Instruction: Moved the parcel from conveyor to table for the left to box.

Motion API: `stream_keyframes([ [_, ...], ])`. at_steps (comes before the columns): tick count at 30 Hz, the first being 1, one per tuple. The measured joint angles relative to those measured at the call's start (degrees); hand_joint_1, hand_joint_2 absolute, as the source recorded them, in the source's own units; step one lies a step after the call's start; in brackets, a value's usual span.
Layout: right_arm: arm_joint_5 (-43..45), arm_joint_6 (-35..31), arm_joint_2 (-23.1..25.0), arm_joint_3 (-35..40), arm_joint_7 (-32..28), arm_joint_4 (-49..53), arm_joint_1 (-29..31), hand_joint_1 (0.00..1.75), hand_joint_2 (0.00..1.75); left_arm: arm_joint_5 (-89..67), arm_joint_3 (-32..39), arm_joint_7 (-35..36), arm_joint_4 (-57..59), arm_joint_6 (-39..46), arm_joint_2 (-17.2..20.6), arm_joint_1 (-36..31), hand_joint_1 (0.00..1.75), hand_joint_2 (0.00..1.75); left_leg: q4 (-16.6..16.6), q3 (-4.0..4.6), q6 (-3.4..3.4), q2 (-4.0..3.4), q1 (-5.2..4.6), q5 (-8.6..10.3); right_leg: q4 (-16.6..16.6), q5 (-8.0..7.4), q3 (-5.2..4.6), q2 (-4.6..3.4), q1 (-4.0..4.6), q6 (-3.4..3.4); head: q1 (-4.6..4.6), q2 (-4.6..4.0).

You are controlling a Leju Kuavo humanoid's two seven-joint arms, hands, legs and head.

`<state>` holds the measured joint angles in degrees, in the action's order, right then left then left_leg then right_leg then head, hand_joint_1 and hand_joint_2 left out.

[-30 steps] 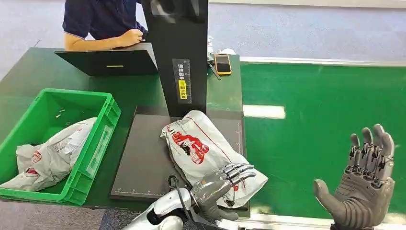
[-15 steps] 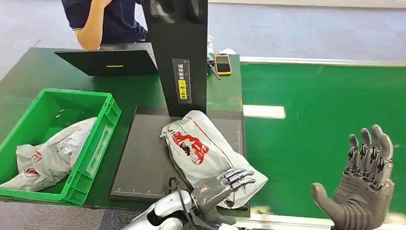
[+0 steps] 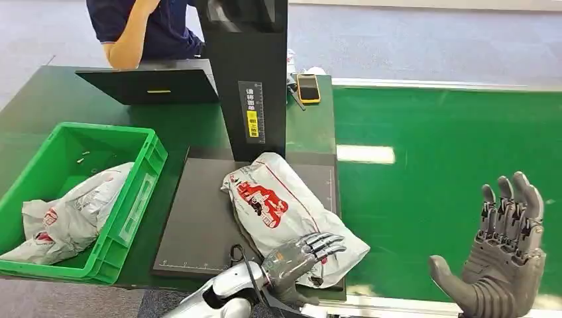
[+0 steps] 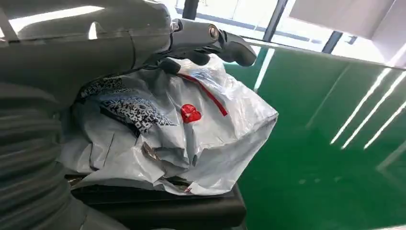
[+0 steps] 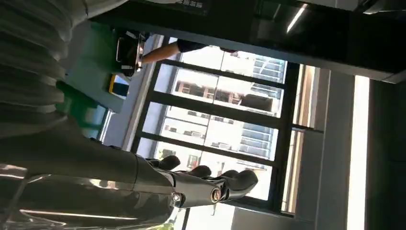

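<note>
**Parcel on the black mat, left hand resting on its near corner**

Now the parcel (image 3: 285, 212), a grey-white plastic mailer with red print, lies on the black mat (image 3: 199, 225) on the dark green table (image 3: 40, 106), just in front of the tall black stand (image 3: 252, 79). Its near corner overhangs the mat's right edge toward five o'clock. The left hand (image 3: 298, 258) comes in from six o'clock and lies on that near corner, fingers stretched over the top of the bag; in the left wrist view the fingers reach above the crumpled plastic (image 4: 191, 124). Whether the hand actually grips the bag or only rests on it, I cannot tell.

At four o'clock the right hand (image 3: 500, 258) is raised above the green conveyor (image 3: 450, 146), fingers spread and upright, holding nothing.

At nine o'clock from the parcel a green crate (image 3: 132, 199) stands on the table with another grey bag (image 3: 73, 212) inside it. At twelve o'clock a phone (image 3: 308, 87) lies beside the stand, and a person in a dark blue shirt (image 3: 146, 30) stands behind the table's far edge.
</note>
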<state>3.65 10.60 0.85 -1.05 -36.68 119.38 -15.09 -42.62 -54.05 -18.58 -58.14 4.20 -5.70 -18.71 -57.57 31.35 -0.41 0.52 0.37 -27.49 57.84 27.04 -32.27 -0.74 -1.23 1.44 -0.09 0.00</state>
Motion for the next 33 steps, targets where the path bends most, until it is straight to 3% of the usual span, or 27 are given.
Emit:
stream_keyframes([
  [1, 0.0, 0.0, 0.0, 0.0, 0.0, 0.0, 0.0, 0.0, 1.75, 0.0, 0.0, 0.0, 0.1, 0.0, 0.0, 0.0, 0.0, 1.75, 0.0, 0.0, 0.0, 0.0, 0.0, 0.0, 0.0, 0.0, 0.0, 0.0, 0.0, 0.0, 0.0, 0.0],
  [2, 0.0, 0.0, 0.0, 0.0, 0.0, 0.0, 0.0, 0.0, 1.75, 0.0, 0.0, 0.0, 0.2, 0.0, 0.0, -0.1, 0.59, 1.75, 0.0, 0.0, 0.0, 0.0, 0.0, 0.0, 0.0, 0.0, 0.0, 0.0, 0.0, 0.0, 0.0, 0.0],
  [3, 0.0, 0.1, 0.0, 0.0, 0.0, 0.0, 0.0, 0.0, 1.75, -0.1, 0.0, 0.0, 0.4, 0.0, 0.0, -0.1, 1.75, 1.75, 0.0, 0.0, 0.0, 0.0, 0.0, 0.0, 0.0, 0.0, 0.0, 0.0, 0.0, 0.0, 0.0, 0.0],
  [26, -2.9, 0.2, 1.6, -0.9, -0.5, 2.5, -1.8, 0.0, 1.75, -3.1, -0.4, -0.6, 2.0, 1.5, 0.0, -1.0, 1.75, 1.75, 0.0, -0.05, 0.0, 0.0, 0.0, 0.0, 0.0, 0.0, 0.06, 0.0, 0.0, 0.0, 0.0, 0.0],
  [33, -3.1, 0.7, 2.2, -1.4, 0.0, 3.7, -3.3, 0.0, 1.75, -3.5, 3.0, 2.4, -2.6, 7.6, 0.9, -0.3, 1.75, 1.75, 0.0, -0.03, -0.01, 0.0, 0.01, 0.0, 0.0, 0.0, 0.04, 0.0, 0.04, 0.0, 0.0, 0.0],
])
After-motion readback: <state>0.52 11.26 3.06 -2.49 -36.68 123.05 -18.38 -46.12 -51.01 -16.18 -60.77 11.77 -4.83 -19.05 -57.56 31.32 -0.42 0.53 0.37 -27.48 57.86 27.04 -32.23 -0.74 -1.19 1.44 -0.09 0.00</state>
